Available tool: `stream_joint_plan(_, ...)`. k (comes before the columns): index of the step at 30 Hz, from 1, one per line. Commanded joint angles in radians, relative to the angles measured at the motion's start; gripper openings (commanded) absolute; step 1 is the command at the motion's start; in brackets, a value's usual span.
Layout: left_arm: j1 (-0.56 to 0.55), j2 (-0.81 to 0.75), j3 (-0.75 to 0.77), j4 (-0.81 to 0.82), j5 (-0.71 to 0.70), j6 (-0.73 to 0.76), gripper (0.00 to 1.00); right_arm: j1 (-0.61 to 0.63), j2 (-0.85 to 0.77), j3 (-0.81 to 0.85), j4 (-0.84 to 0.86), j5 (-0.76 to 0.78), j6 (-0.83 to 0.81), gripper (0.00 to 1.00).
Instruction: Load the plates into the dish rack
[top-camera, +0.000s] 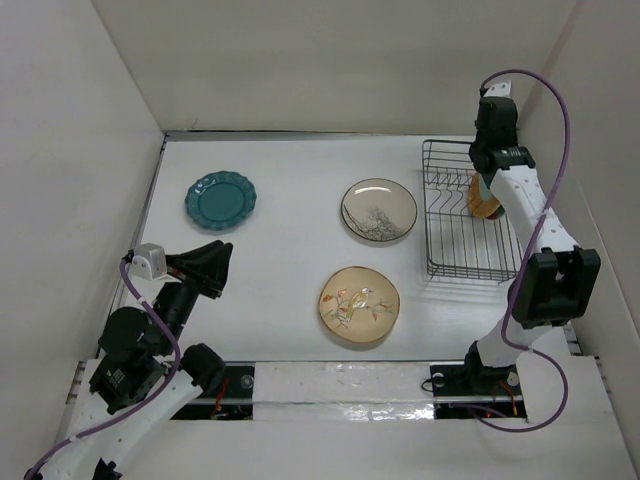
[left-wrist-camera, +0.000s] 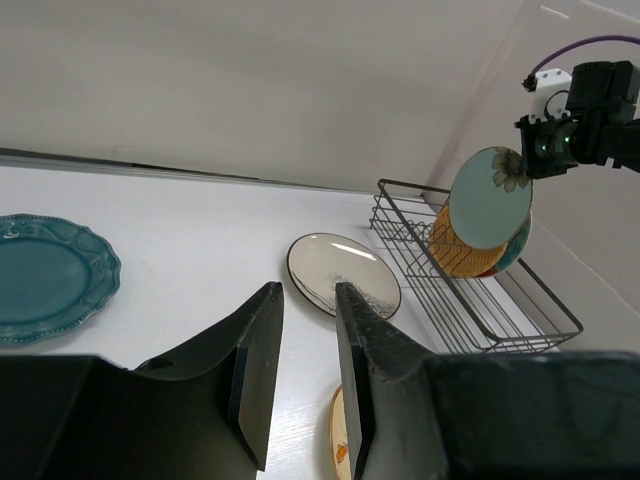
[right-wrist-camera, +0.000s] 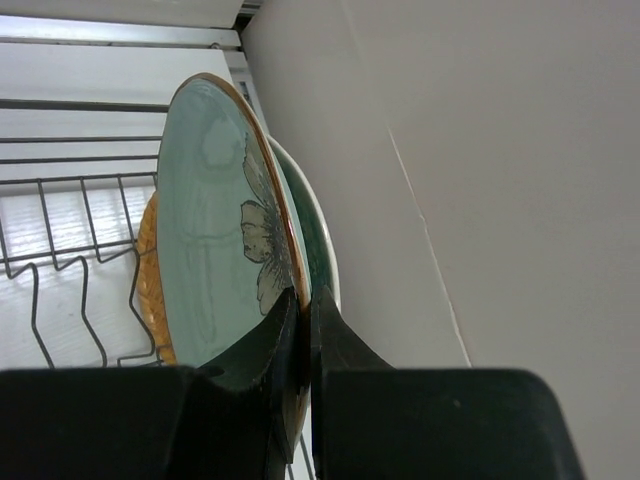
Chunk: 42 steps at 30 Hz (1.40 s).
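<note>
Right jaws grip pale teal plate (left-wrist-camera: 490, 198) over dish rack (top-camera: 462, 258) holding orange plate (left-wrist-camera: 452, 252); left jaws apart

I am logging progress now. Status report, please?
Left end effector open, empty. Right end effector shut on pale plate above rack, by orange plate. Scalloped plate, branch plate, bird plate on table. Path clear.

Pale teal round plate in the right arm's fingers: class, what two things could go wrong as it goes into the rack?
1. The right arm's fingers pinch only the rim of the pale teal round plate, on edge over the black wire dish rack; it might pivot or slip.
2. It hangs close beside the orange woven-look plate standing in the rack; lowering could chip both.
</note>
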<state>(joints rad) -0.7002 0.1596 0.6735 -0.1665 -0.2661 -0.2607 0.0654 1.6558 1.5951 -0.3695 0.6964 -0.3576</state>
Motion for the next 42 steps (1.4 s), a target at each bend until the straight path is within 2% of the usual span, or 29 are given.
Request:
stream_joint_plan(1,-0.005,-0.003,-0.002,0.032,-0.005,-0.005,0.25,-0.006,-0.008,-0.036,0.107,-0.005,0.041,0.0)
stream_joint_plan(7,-0.005,0.006,-0.003,0.027,-0.005,-0.006,0.25,-0.006,-0.004,-0.155,0.176,-0.086,0.149,0.0)
stream_joint_plan(12,-0.005,0.012,-0.003,0.027,-0.007,-0.006,0.25,0.004,0.013,-0.21,0.201,-0.091,0.213,0.0)
stream_joint_plan(15,-0.005,0.024,-0.003,0.031,-0.007,-0.006,0.25,0.004,-0.002,-0.218,0.202,-0.072,0.262,0.21)
stream_joint_plan(16,-0.005,0.029,-0.003,0.033,-0.005,-0.005,0.25,0.004,-0.011,-0.212,0.183,-0.072,0.281,0.32)
stream_joint_plan(17,-0.005,0.032,-0.005,0.035,-0.007,-0.005,0.25,0.004,-0.03,-0.202,0.17,-0.074,0.299,0.5)
stream_joint_plan(20,-0.005,0.04,-0.005,0.038,-0.008,-0.003,0.25,0.004,-0.088,-0.167,0.121,-0.086,0.351,0.72)
stream_joint_plan(24,-0.005,0.046,-0.005,0.041,-0.009,-0.002,0.25,0.03,-0.206,-0.15,0.04,-0.138,0.426,0.8)
stream_joint_plan(26,-0.005,0.047,-0.005,0.041,-0.012,-0.002,0.25,0.088,-0.273,-0.19,0.012,-0.152,0.434,0.83)
stream_joint_plan(28,-0.005,0.057,-0.006,0.042,-0.012,0.0,0.24,0.137,-0.388,-0.231,-0.049,-0.204,0.477,0.83)
stream_joint_plan(29,-0.005,0.058,-0.006,0.045,-0.012,-0.002,0.22,0.19,-0.431,-0.298,-0.063,-0.245,0.503,0.75)
stream_joint_plan(30,-0.005,0.064,-0.006,0.048,-0.01,0.0,0.22,0.224,-0.473,-0.338,-0.072,-0.353,0.526,0.67)
stream_joint_plan(31,-0.005,0.064,-0.006,0.05,-0.012,0.001,0.21,0.258,-0.549,-0.381,-0.094,-0.397,0.602,0.5)
stream_joint_plan(32,-0.005,0.067,-0.006,0.051,-0.015,0.001,0.2,0.298,-0.585,-0.43,-0.095,-0.438,0.65,0.07)
stream_joint_plan(33,-0.005,0.07,-0.006,0.051,-0.019,0.0,0.19,0.382,-0.614,-0.525,-0.101,-0.505,0.748,0.0)
stream_joint_plan(35,-0.005,0.072,-0.006,0.051,-0.021,0.0,0.15,0.473,-0.692,-0.627,-0.108,-0.541,0.863,0.0)
stream_joint_plan(36,-0.005,0.07,-0.006,0.05,-0.021,0.0,0.14,0.561,-0.711,-0.673,-0.112,-0.56,0.915,0.0)
stream_joint_plan(37,-0.005,0.069,-0.006,0.051,-0.019,0.0,0.13,0.611,-0.728,-0.758,-0.121,-0.555,1.039,0.0)
stream_joint_plan(38,-0.005,0.069,-0.006,0.051,-0.022,0.0,0.12,0.66,-0.761,-0.794,-0.124,-0.545,1.093,0.0)
stream_joint_plan(40,-0.005,0.064,-0.006,0.048,-0.021,-0.002,0.12,0.794,-0.792,-0.836,-0.214,-0.409,1.236,0.03)
stream_joint_plan(42,-0.005,0.057,-0.006,0.048,-0.021,-0.002,0.12,0.852,-0.824,-0.851,-0.274,-0.329,1.315,0.36)
